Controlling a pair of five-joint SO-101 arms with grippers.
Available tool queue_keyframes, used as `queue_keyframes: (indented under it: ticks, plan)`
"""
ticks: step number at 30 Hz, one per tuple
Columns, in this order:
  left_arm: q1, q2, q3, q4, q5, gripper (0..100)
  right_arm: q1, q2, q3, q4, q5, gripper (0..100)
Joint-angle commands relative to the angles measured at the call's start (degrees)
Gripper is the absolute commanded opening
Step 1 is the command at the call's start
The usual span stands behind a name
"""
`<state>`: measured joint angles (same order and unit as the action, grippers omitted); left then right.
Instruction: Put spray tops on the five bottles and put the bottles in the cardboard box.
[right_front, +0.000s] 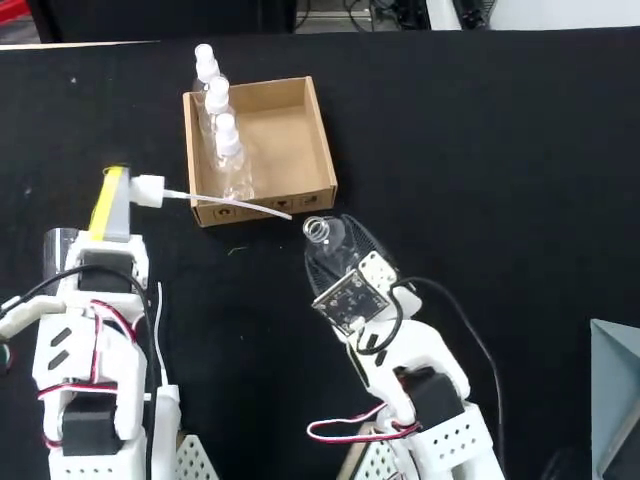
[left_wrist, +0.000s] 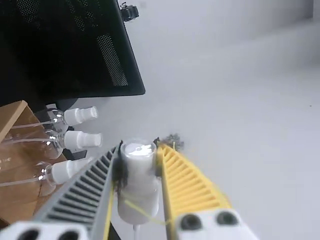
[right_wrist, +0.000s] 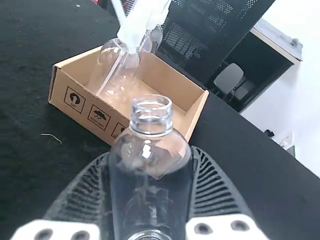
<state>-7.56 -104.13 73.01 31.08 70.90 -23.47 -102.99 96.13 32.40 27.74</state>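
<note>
The cardboard box (right_front: 300, 150) sits at the back of the black table, with three clear capped bottles (right_front: 228, 150) standing along one wall; their white tops (left_wrist: 80, 140) lie in a row. My left gripper (right_front: 125, 187) hovers beside the box, shut on a white spray top (left_wrist: 139, 180) whose thin tube (right_front: 240, 205) points across the box's front wall toward the other arm. Just in front of the box, my right gripper (right_wrist: 150, 155) is shut on a clear bottle (right_wrist: 150, 165) with an open threaded neck (right_wrist: 151, 112). The neck lies close to the tube's end.
A grey object (right_front: 615, 390) stands at the table's right edge. Something clear (right_front: 60, 240) sits beside the left arm's body. Black chairs (right_wrist: 210, 25) and a white wall lie beyond the table. Bare black tabletop (right_front: 480, 150) stretches to the right of the box.
</note>
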Motion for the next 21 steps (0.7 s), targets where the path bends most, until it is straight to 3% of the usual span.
queue_keyframes:
  ticks: [1,21]
  plan:
    - [3.5,-0.4,0.0,-1.5,-2.8,3,-1.4,-5.6,-0.3,-1.5,0.8,1.1]
    - [5.5,-0.4,0.7,-4.5,-3.0,3,-1.5,-5.6,0.2,-1.5,0.8,1.1]
